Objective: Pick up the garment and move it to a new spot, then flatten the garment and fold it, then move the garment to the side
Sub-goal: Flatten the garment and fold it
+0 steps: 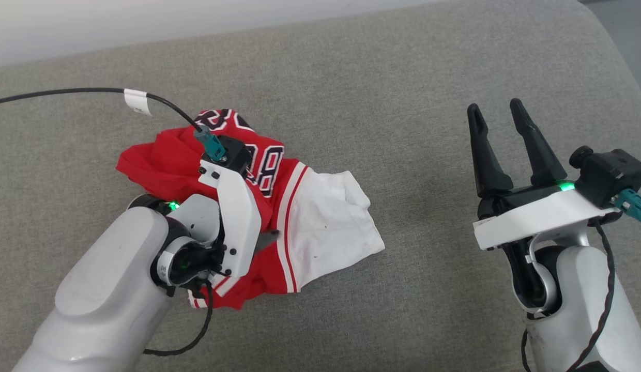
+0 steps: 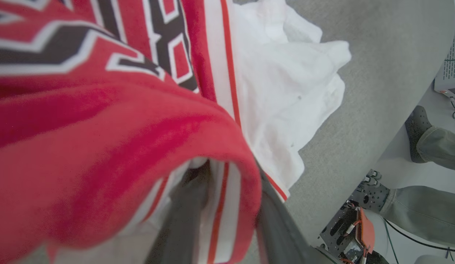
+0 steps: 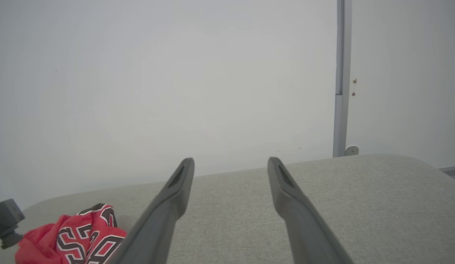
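Red-and-white garment [image 1: 300, 217] is lying crumpled at 9 o'clock on the grey surface [image 1: 403, 77]. Left gripper [image 1: 264, 241] is reaching down into it; right gripper [image 1: 496, 116] is hovering wide open and empty at 3 o'clock.
Left wrist: fingers [image 2: 179, 223] are standing parted, cloth draping loosely between them.
Right wrist: garment is showing at 8 o'clock.
Judgement: relocation is ending; flattening is likely calling for both grippers on opposite edges.
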Robot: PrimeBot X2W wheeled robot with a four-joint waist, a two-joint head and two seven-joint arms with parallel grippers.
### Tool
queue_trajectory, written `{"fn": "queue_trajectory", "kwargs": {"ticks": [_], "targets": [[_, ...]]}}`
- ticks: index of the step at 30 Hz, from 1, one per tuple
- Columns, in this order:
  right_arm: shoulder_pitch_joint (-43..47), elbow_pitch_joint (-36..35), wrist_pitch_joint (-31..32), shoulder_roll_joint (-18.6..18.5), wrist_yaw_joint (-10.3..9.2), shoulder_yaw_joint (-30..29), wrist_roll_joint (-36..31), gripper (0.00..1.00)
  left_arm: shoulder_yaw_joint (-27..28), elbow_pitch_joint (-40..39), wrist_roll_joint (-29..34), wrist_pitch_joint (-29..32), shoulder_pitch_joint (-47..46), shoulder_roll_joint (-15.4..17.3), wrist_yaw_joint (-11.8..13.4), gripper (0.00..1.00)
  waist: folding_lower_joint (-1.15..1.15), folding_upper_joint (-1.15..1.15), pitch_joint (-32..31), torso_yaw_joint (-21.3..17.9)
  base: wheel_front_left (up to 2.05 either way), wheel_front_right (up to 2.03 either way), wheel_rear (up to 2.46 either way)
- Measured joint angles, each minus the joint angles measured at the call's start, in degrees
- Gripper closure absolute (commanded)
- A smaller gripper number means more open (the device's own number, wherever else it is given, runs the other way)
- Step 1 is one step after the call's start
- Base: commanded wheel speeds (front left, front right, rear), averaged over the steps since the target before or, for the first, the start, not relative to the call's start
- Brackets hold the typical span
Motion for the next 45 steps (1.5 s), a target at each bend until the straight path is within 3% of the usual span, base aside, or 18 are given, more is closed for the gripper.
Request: {"fn": "queue_trajectory", "kwargs": {"ticks": [8,19,24,29,37,38,39,45], "targets": [[0.92,0.58,-0.60,-0.01,0.00,-0.85,-0.05,0.00,1.67,-0.77,-3.24,2.10,-0.74,0.19,0.25,0.00,0.00,0.00,-2.17,0.79,0.00,0.00,0.00],[2.69,-0.92,-0.41,0.00,0.00,-2.19,-0.03,0.00,4.46,-9.56,-5.61,9.33,-0.35,6.33,6.95,0.00,0.00,0.00,-3.88,2.66,0.00,0.00,0.00],[2.68,-1.48,-0.40,0.00,0.00,-2.12,0.13,0.00,4.36,-10.94,-5.24,9.80,2.54,8.36,8.39,0.00,0.00,0.00,-3.18,2.53,0.00,0.00,0.00],[2.54,-1.78,-0.32,0.00,0.00,-1.89,0.32,0.00,4.63,-9.58,-4.91,7.23,3.86,8.06,8.26,0.00,0.00,0.00,-2.20,1.98,0.00,0.00,0.00],[1.83,-1.94,-0.34,-0.01,0.00,-1.80,0.32,0.00,4.32,-2.87,-2.59,1.78,3.85,6.78,5.83,0.00,0.00,0.00,-0.73,1.14,0.00,0.00,0.00],[1.72,-1.93,-0.36,0.00,0.00,-1.85,0.32,0.00,4.28,-1.75,-2.30,1.08,3.58,6.70,5.66,0.57,0.00,0.00,-0.62,1.10,0.00,0.00,0.00],[1.70,-1.92,-0.42,0.00,0.00,-1.88,0.32,0.00,4.24,-0.98,-2.01,0.33,3.42,6.66,5.08,1.00,0.00,0.00,-0.57,1.10,0.00,0.00,0.00],[1.76,-1.90,-0.40,0.01,0.00,-2.86,-0.03,0.00,5.47,1.37,-2.90,-1.43,2.97,5.66,4.87,1.00,0.00,0.00,-0.81,1.96,0.00,0.00,0.00]]}}
